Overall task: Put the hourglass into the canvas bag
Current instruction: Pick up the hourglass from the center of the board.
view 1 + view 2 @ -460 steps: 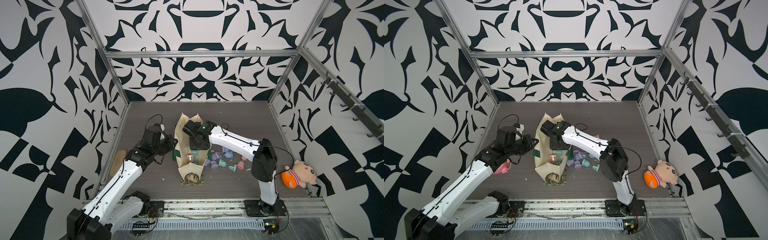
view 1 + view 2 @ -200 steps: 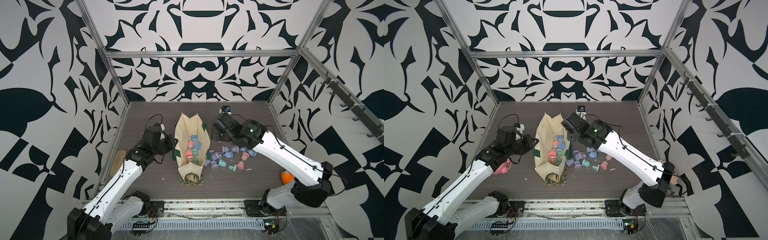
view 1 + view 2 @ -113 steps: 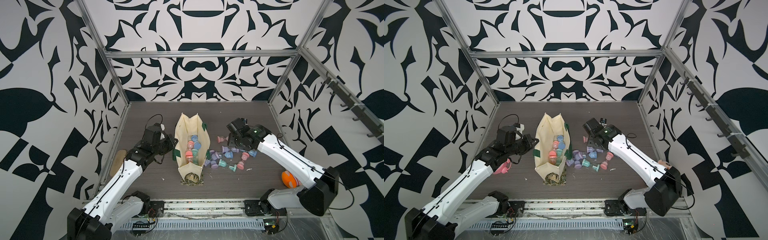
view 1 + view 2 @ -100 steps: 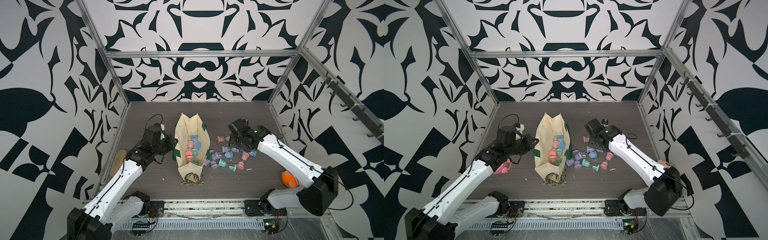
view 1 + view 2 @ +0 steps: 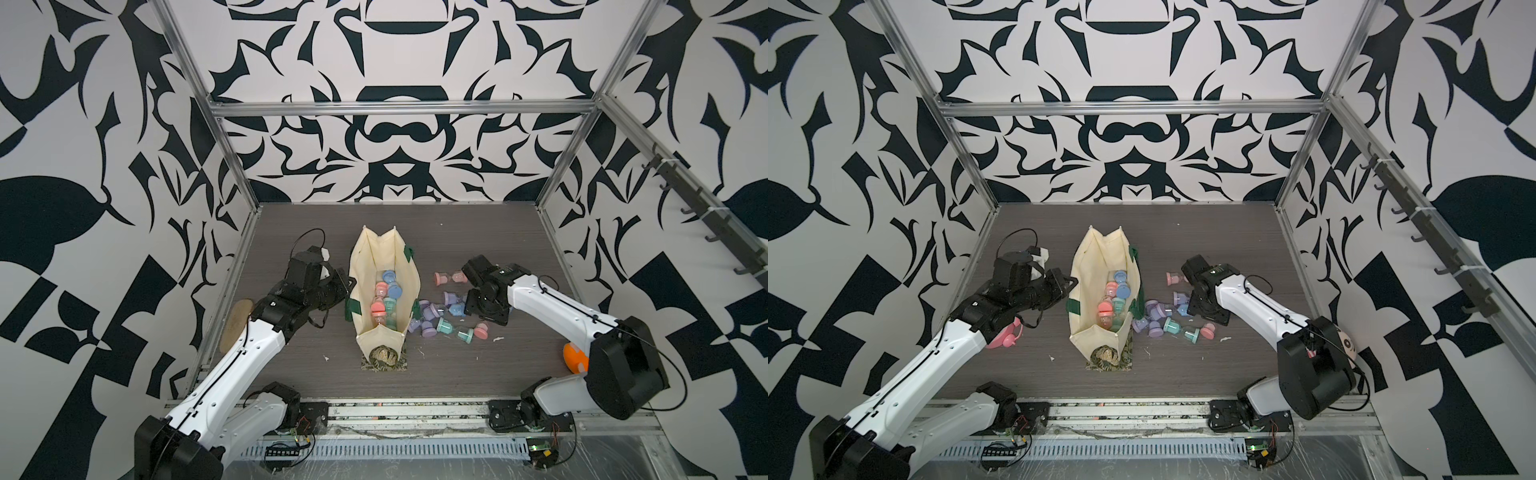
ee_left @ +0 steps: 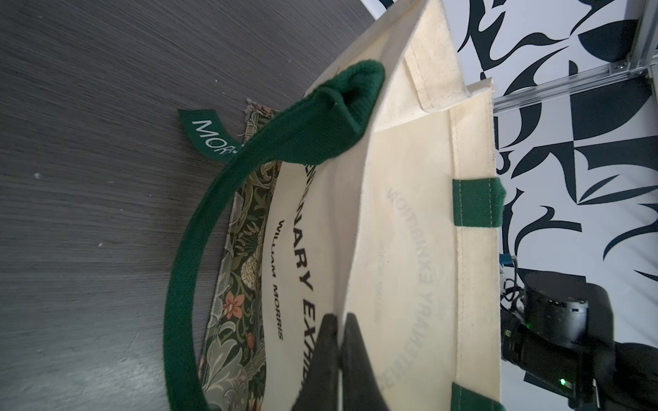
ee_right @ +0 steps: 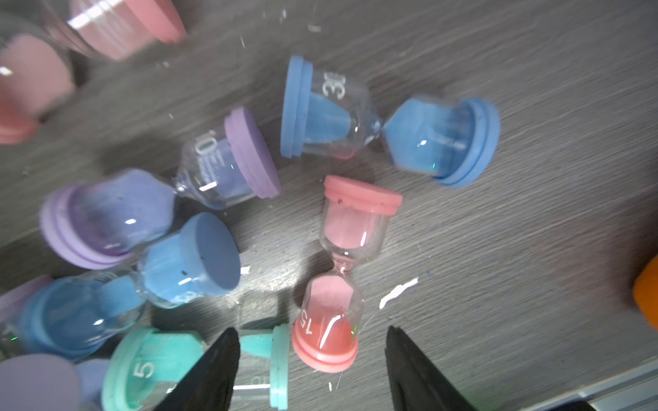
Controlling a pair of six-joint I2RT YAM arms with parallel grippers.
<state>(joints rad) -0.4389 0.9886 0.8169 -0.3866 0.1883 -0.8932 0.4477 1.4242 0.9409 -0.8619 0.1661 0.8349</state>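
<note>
Hourglasses (image 5: 442, 326): roughly nine loose, five bagged | left end effector (image 6: 340, 320) pinching canvas bag (image 5: 410, 272) | right end effector (image 7: 311, 331) spread

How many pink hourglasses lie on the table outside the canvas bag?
2. One pink hourglass lies alone beyond the pile, by the right arm; the other at the pile's near end, beside a teal hourglass. The arm may hide more.

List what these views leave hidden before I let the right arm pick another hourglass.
- Bag contents: top views show the upper hourglasses; its walls hide any beneath, so no count.
- Right gripper: hidden under its wrist in both top views; open jaws show only in its wrist view.
- Pink hourglass at the top left of the right wrist view: blurred, cut by the frame.
- Orange toy: mostly behind the right arm.
- Pink object: mostly under the left arm; unidentifiable.
</note>
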